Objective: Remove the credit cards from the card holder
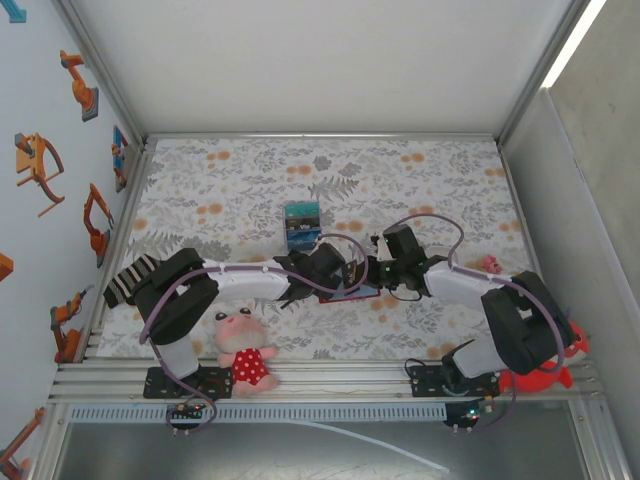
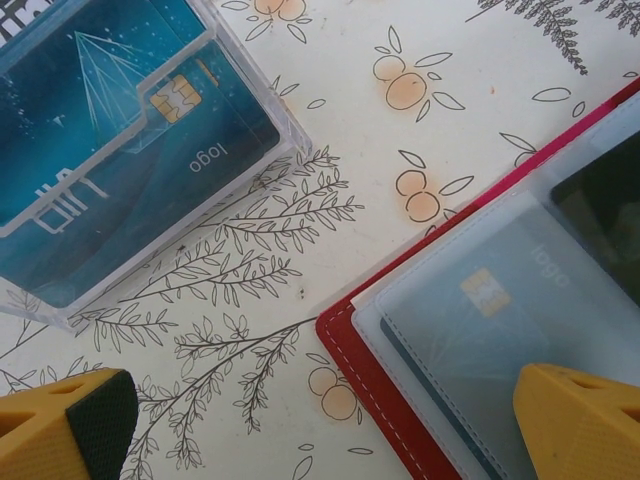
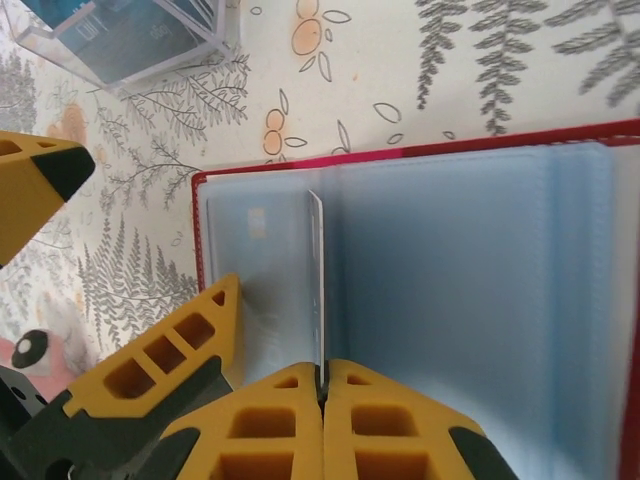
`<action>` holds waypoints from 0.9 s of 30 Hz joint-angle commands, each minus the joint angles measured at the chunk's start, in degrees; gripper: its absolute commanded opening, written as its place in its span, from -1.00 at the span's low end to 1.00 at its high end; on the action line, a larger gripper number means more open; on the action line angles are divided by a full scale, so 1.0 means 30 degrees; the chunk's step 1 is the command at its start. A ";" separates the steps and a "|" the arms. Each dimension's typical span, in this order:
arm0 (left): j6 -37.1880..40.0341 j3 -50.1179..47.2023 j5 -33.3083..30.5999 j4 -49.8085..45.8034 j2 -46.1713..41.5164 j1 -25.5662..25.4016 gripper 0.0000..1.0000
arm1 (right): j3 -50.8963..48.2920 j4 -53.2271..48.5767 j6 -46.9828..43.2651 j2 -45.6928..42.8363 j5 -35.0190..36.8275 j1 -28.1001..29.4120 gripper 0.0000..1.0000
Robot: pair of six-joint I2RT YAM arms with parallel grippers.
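Top external: both arms reach to the middle of the floral tabletop (image 1: 230,180). The left end effector (image 1: 335,272) and right end effector (image 1: 377,272) meet over the red card holder (image 1: 352,294). It lies open on the near side of a clear plastic box (image 1: 302,225) that holds teal cards. A plush pig (image 1: 245,350) sits by the left base, well apart. Left wrist: the left end effector is spread wide with nothing between its fingers. One yellow tip hangs over bare tabletop and the other over the holder's corner; contact cannot be told. The holder has a red stitched cover and cloudy clear sleeves, and a sleeved card (image 2: 487,300) with a chip shows teal through the top pocket. The box is near but apart from it. Right wrist: the right end effector is closed tight on a thin pale-edged sheet standing upright out of the sleeves, seen edge-on. I take it for a credit card (image 3: 317,270) already out, though a loose sleeve leaf cannot be ruled out. The left arm's fingers sit at the holder's left edge, probably to take the card. Step judged: one card out and held for handing over, with at least one more left in its pocket. The next move calls for the left end effector to close on the card and the right one to let go.
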 commanded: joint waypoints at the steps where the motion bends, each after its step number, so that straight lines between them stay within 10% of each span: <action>1: -0.0116 -0.0317 -0.0467 -0.1005 -0.0560 -0.0058 0.94 | 0.0564 -0.1832 -0.0917 -0.1005 0.1114 -0.0157 -0.99; 17: -0.0053 -0.0038 -0.0561 -0.1515 -0.5776 0.0494 0.94 | 0.1503 -0.3667 -0.4726 -0.5434 0.0338 0.0015 -1.00; 27: 0.0914 -0.2309 0.5790 0.1343 -1.0773 0.3352 0.94 | 0.3230 -0.3901 -0.7528 -0.6040 -0.2562 0.0567 -1.00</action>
